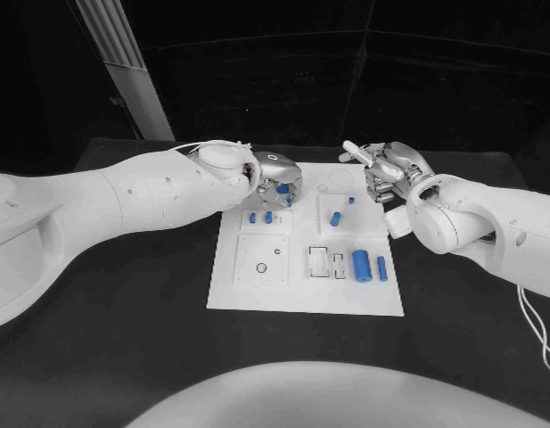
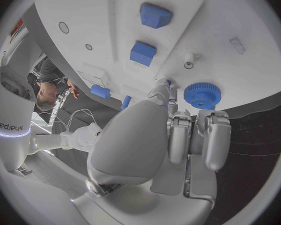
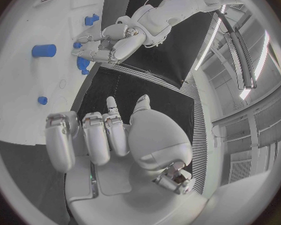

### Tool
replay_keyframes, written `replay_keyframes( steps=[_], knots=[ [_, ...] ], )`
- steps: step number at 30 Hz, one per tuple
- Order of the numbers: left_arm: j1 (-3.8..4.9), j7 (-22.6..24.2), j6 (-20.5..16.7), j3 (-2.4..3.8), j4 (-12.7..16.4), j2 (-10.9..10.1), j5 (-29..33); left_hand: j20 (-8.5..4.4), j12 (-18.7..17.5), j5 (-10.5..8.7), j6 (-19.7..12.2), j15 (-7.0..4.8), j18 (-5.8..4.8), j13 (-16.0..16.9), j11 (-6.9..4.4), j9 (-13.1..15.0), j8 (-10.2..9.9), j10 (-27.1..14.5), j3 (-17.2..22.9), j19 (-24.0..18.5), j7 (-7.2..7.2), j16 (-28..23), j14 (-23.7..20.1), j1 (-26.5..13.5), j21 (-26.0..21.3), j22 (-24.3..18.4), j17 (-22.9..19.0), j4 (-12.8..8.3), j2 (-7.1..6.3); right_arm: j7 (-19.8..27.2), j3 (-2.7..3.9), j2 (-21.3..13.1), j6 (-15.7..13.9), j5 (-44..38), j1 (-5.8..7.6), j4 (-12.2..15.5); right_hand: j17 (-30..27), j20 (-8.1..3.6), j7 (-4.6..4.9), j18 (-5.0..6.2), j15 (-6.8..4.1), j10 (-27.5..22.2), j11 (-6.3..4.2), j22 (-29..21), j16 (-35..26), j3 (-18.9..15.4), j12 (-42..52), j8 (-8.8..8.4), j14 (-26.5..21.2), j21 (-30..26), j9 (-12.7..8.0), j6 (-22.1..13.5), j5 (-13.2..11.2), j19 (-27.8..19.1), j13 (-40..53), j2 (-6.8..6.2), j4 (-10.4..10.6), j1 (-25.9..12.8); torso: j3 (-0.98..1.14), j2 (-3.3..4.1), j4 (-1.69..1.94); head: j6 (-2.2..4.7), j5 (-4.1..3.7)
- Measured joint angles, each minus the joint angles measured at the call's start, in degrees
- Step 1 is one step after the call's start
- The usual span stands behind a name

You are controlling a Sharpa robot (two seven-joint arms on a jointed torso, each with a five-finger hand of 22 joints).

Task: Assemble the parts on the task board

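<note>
in the head view, the flat white rectangular task board [image 1: 303, 299] lies in the middle of the frame on the black table [image 1: 120, 357]. the silver left hand [image 1: 272, 178] comes in from the left and hangs over the board's upper left corner, fingers pointing down at a small blue part [image 1: 283, 189] there; whether it grips that part or only touches it cannot be told. two short blue pegs [image 1: 260, 217] stand just below it. a short blue cylinder stands upright on the upper right of the board. a thick blue cylinder [image 1: 361, 264] and a thin blue rod [image 1: 381, 268] lie side by side at the board's right. the silver right hand [image 1: 388, 171] is at the board's upper right corner, fingers curled inward with nothing seen in them.

in the left wrist view, the left hand's fingers [image 2: 178, 135] reach toward the board beside a round blue toothed gear [image 2: 202, 95] in the right middle. two blue blocks [image 2: 155, 15] sit in the upper middle.

in the right wrist view, the right hand [image 3: 115, 140] fills the lower middle, fingers bent together and holding nothing. the left hand shows in the upper left over the board, near a blue cylinder [image 3: 44, 50].
</note>
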Motion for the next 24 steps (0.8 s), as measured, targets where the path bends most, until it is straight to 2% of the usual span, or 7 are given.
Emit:
replay_keyframes(
  steps=[7, 10, 17, 24],
  knots=[
    [0.0, 0.0, 0.04, 0.05, -0.05, 0.04, -0.39, 0.0, -0.07, 0.0, 1.91, 0.0, 0.0, 0.02, -0.17, -0.09, 0.59, 2.13, 0.65, 0.0, -0.28, 0.0, 0.0, 0.0, 0.0, 0.0, 0.0, -0.02, 0.0, 0.0, 0.0, 0.03, 0.01, 0.15, 0.0, -0.01, 0.0, 0.0, 0.0, 0.0, 0.0, 0.0, 0.0, 0.0, 0.0, 0.0, 0.0, 0.0, 0.0, 0.0, 0.0, 0.0, 0.0, 0.0, 0.0, 0.0, 0.0, 0.0, 0.0, 0.01, 0.02, -0.07, 0.07],
    [0.02, 0.0, 0.04, 0.07, -0.04, 0.04, -0.48, 0.0, -0.27, 0.0, 2.71, 0.0, 0.0, 0.03, -0.07, -0.09, 0.73, 3.29, 0.72, 0.0, 0.15, 0.0, 0.0, 0.0, 0.0, 0.0, 0.0, -0.09, 0.0, 0.0, 0.0, 0.04, 0.01, 0.18, 0.0, -0.02, 0.0, 0.0, 0.0, 0.0, 0.0, 0.0, 0.0, 0.0, 0.0, 0.0, 0.0, 0.0, 0.0, 0.0, 0.0, 0.0, 0.0, 0.0, 0.0, 0.0, 0.0, 0.0, 0.0, 0.01, 0.03, -0.07, 0.1],
    [0.02, -0.01, 0.04, 0.07, -0.03, -0.03, -0.64, 0.06, -0.27, 0.0, 2.73, 0.21, 0.0, 0.05, 0.15, -0.16, 0.73, 3.63, 1.0, 0.06, 0.17, 0.0, 0.21, -0.23, 0.0, 0.0, -0.02, -0.05, -0.23, -0.01, 0.0, 0.06, 0.02, 0.24, 0.0, -0.05, 0.0, 0.0, 0.0, 0.01, 0.0, 0.0, 0.0, 0.0, 0.0, 0.0, 0.0, 0.0, 0.0, 0.0, 0.01, 0.0, 0.0, 0.0, 0.0, 0.0, 0.0, 0.0, -0.01, 0.01, 0.03, -0.02, 0.12],
    [0.02, -0.01, 0.01, 0.08, 0.0, -0.14, -0.69, 0.4, -0.58, 0.0, 2.27, 0.41, 0.01, 0.0, 0.66, -0.68, 0.23, 4.15, 1.03, 0.01, 0.73, -0.01, -0.01, -0.55, 0.0, 0.0, -0.03, -0.08, -1.12, -0.03, 0.0, 0.08, 0.05, 0.26, 0.0, -0.06, 0.0, 0.0, 0.0, 0.0, 0.0, 0.0, 0.0, 0.0, 0.0, 0.0, 0.0, 0.0, 0.0, 0.0, 0.01, 0.0, 0.0, 0.0, 0.0, 0.0, 0.0, 0.0, -0.01, 0.01, 0.03, -0.02, 0.19]
  ],
)
